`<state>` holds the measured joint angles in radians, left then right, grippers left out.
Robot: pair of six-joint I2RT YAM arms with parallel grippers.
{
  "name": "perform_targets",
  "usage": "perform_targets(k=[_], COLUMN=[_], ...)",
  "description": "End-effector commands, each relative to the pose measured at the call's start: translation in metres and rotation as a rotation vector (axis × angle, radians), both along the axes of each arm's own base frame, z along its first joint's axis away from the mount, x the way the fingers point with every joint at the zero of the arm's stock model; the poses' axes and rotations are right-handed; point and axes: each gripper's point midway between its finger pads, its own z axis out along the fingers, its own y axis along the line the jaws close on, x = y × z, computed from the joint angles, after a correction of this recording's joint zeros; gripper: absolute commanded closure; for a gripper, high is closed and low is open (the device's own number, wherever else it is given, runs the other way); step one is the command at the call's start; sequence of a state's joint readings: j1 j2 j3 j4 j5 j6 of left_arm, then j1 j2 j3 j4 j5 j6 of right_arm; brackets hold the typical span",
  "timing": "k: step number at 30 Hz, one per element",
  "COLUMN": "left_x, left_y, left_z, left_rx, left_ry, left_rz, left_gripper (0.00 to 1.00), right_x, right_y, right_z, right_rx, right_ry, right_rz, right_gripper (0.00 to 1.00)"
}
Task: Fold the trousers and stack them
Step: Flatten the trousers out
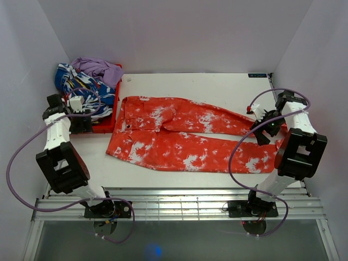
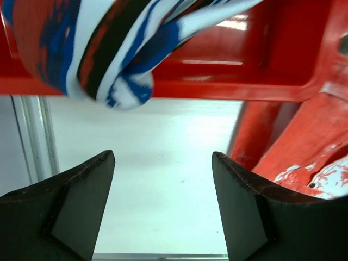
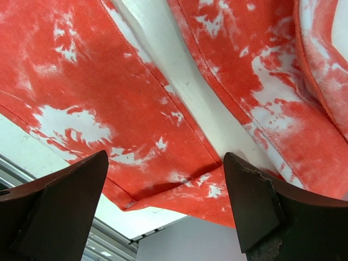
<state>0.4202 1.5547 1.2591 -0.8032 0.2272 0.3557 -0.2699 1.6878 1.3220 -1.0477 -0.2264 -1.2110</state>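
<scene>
Trousers (image 1: 185, 138) lie flat on the table (image 1: 217, 87), apparently for folding, with the right pincer (image 3: 166, 160) gaping empty over the leg hems and the left pincer (image 2: 163, 157) gaping empty near the waistband.

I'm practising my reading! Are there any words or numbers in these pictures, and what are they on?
Small dark sticker on the far right edge of the table: pale marks, too small to read.
Trousers, red bin and the bundled clothes in it: no words or numbers visible.
</scene>
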Motion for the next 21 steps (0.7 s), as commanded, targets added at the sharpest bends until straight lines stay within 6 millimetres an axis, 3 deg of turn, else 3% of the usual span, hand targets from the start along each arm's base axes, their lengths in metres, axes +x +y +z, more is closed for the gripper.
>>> perform_targets(k=[1, 5, 10, 13, 14, 16, 18, 21], left_x=[-0.014, 0.000, 0.026, 0.034, 0.037, 0.031, 0.039, 0.067], left_y=[0.016, 0.023, 0.032, 0.030, 0.033, 0.020, 0.011, -0.029], left_z=[-0.017, -0.036, -0.033, 0.005, 0.035, 0.060, 0.098, 0.110], left_rx=[-0.058, -0.119, -0.150, -0.142, -0.105, -0.114, -0.104, -0.081], left_ry=[0.027, 0.019, -0.025, -0.083, -0.142, -0.146, -0.221, -0.255], left_rz=[0.081, 0.141, 0.193, 0.149, 0.126, 0.086, 0.043, -0.059], left_gripper=[0.18, 0.21, 0.22, 0.23, 0.23, 0.22, 0.22, 0.20], right_x=[-0.006, -0.006, -0.006, -0.006, -0.006, -0.006, -0.003, 0.002], right_y=[0.010, 0.012, 0.012, 0.011, 0.011, 0.011, 0.010, 0.014], right_z=[-0.003, -0.007, -0.005, 0.000, 0.001, 0.002, 0.004, 0.003], right_rx=[0.052, 0.064, 0.059, 0.053, 0.051, 0.051, 0.054, 0.080], right_ry=[0.019, 0.031, 0.030, 0.022, 0.019, 0.015, 0.010, 0.025], right_rz=[-0.013, -0.018, -0.018, -0.020, -0.017, -0.015, -0.024, -0.041], right_gripper=[0.08, 0.09, 0.09, 0.09, 0.09, 0.09, 0.08, 0.08])
